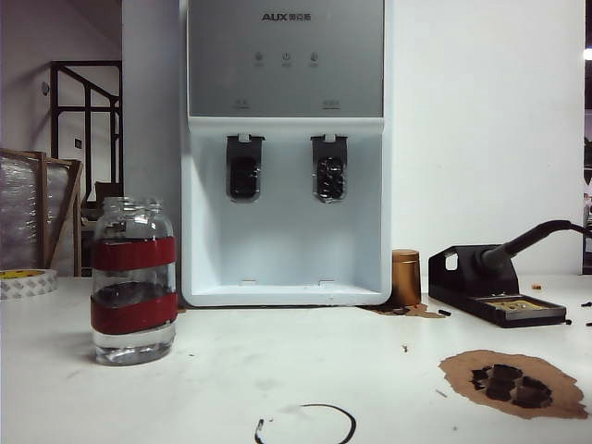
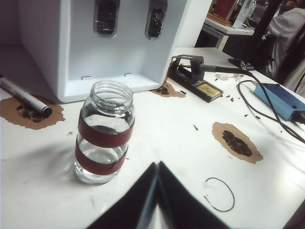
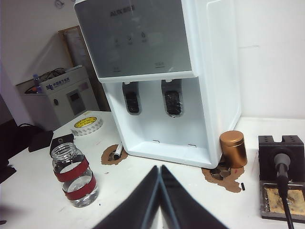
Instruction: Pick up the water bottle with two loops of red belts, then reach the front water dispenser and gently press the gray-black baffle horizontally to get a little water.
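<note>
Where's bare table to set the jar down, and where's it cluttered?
Free: the white patch between the jar and the brown stain, in front of the dispenser, save a thin ring drawn in black marker. Crowded: right of the dispenser, with the gold can and soldering stand. Both grippers, left and right, are shut, touching nothing.

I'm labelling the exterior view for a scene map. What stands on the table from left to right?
Tape roll → water bottle → water dispenser → gold canister → soldering-iron stand.
</note>
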Motion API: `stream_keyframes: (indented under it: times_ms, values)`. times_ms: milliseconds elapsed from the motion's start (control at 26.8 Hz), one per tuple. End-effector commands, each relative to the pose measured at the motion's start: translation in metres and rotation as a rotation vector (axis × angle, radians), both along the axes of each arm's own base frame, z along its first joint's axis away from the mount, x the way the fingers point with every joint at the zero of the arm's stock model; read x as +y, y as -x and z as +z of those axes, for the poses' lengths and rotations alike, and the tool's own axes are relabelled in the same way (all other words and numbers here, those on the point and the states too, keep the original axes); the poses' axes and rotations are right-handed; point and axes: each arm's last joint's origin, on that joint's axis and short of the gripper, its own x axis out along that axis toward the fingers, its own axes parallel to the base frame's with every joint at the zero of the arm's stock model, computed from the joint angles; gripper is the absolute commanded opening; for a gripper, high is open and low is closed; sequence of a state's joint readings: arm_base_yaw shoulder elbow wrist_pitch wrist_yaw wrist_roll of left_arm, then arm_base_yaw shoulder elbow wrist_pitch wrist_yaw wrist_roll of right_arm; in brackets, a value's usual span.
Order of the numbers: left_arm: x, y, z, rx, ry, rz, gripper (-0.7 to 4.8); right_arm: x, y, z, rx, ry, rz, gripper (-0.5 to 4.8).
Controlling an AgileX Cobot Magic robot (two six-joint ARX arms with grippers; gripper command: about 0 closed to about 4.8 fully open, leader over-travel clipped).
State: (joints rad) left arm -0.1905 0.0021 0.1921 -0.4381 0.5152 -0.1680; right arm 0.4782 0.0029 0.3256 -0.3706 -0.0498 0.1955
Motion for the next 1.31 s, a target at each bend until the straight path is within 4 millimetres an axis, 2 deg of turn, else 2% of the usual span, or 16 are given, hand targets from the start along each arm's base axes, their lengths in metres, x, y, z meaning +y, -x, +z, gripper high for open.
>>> stream_keyframes:
  times_ms: [37, 298, 410, 448, 485, 560, 858, 1119, 1306]
  values:
    - [0.000, 0.000, 0.002, -0.012, 0.003, 0.000, -0.04, 0.000, 0.000, 0.001, -0.011, -0.008, 0.003, 0.08]
    - [0.000, -0.003, -0.008, 0.010, -0.001, 0.000, -0.04, 0.000, 0.000, -0.001, 0.001, -0.002, 0.004, 0.08]
    - [-0.001, -0.007, -0.027, 0.056, -0.009, 0.009, -0.04, 0.000, -0.003, -0.005, 0.007, 0.001, -0.013, 0.08]
    - [0.000, -0.009, -0.036, 0.083, -0.018, 0.031, -0.04, -0.001, -0.007, -0.013, 0.030, 0.010, -0.051, 0.08]
    - [0.001, -0.010, -0.034, 0.059, -0.013, 0.038, -0.04, -0.003, -0.009, -0.017, 0.042, 0.015, -0.070, 0.08]
    - [0.003, -0.012, -0.031, 0.025, -0.008, 0.070, -0.04, -0.011, -0.019, -0.037, 0.106, 0.035, -0.216, 0.08]
    - [0.008, -0.015, -0.033, 0.009, -0.008, 0.141, -0.04, -0.027, -0.025, -0.067, 0.252, 0.059, -0.424, 0.08]
    - [0.007, -0.017, -0.032, -0.055, 0.002, 0.131, -0.04, -0.030, -0.027, -0.085, 0.318, 0.069, -0.453, 0.08]
    - [0.006, -0.017, -0.032, -0.056, 0.003, 0.117, -0.04, -0.030, -0.031, -0.084, 0.263, 0.058, -0.459, 0.08]
